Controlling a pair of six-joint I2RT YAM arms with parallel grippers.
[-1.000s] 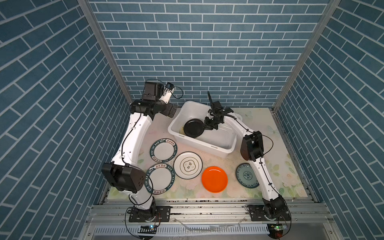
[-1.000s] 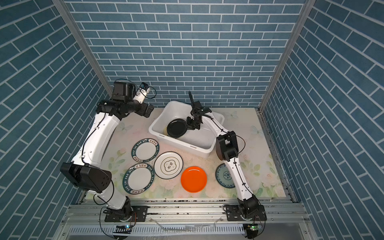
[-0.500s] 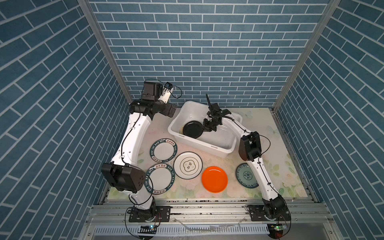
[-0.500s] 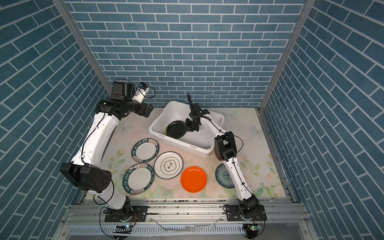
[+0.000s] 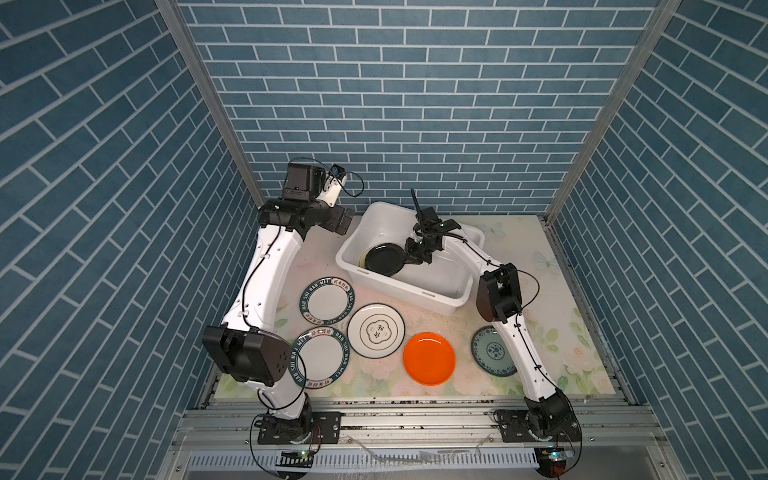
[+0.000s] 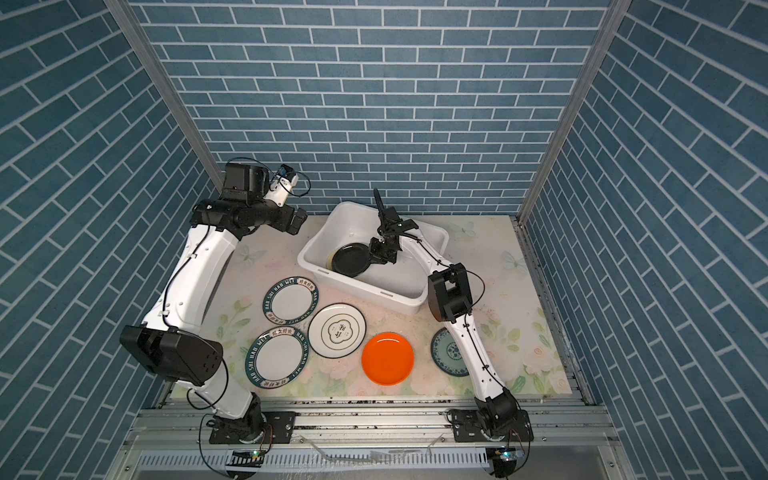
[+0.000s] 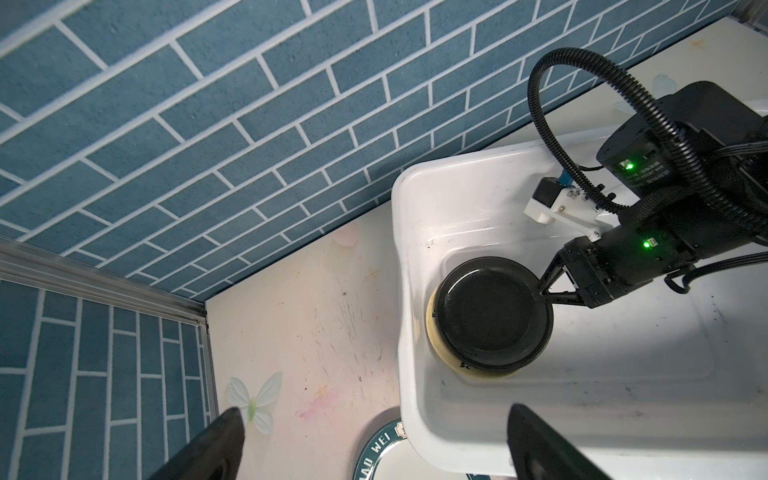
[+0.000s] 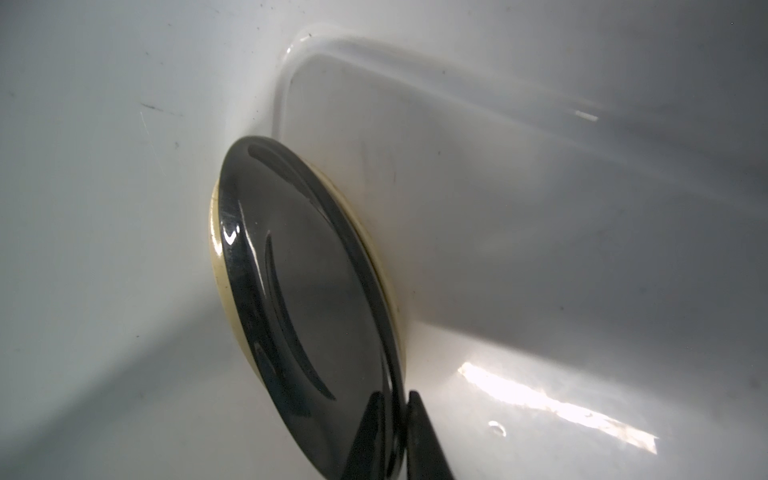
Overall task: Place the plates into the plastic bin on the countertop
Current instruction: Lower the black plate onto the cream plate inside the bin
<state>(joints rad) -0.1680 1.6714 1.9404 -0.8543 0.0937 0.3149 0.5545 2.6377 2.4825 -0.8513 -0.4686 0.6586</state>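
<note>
A black plate (image 5: 384, 258) (image 6: 351, 259) lies inside the plastic bin (image 5: 436, 291) on top of a cream plate (image 7: 434, 332), whose edge alone shows. My right gripper (image 8: 395, 395) (image 5: 409, 261) reaches into the bin and is shut on the black plate's rim. On the countertop (image 5: 519, 249) lie two green-lettered plates (image 5: 328, 300) (image 5: 320, 357), a white gold-motif plate (image 5: 376, 330), an orange plate (image 5: 429, 358) and a blue-green plate (image 5: 490, 353) half under my right arm. My left gripper (image 7: 374, 449) (image 5: 344, 222) hangs open by the bin's left end, holding nothing.
The blue brick wall (image 5: 395, 124) rises close behind the bin. A grey metal rail (image 5: 415, 409) runs along the front edge with both arm bases on it. My right forearm (image 5: 469, 257) crosses over the bin's right half.
My right wrist has sunk a little lower and leftward into the bin with the black plate, which now lies on the cream plate. The left arm has stayed still.
</note>
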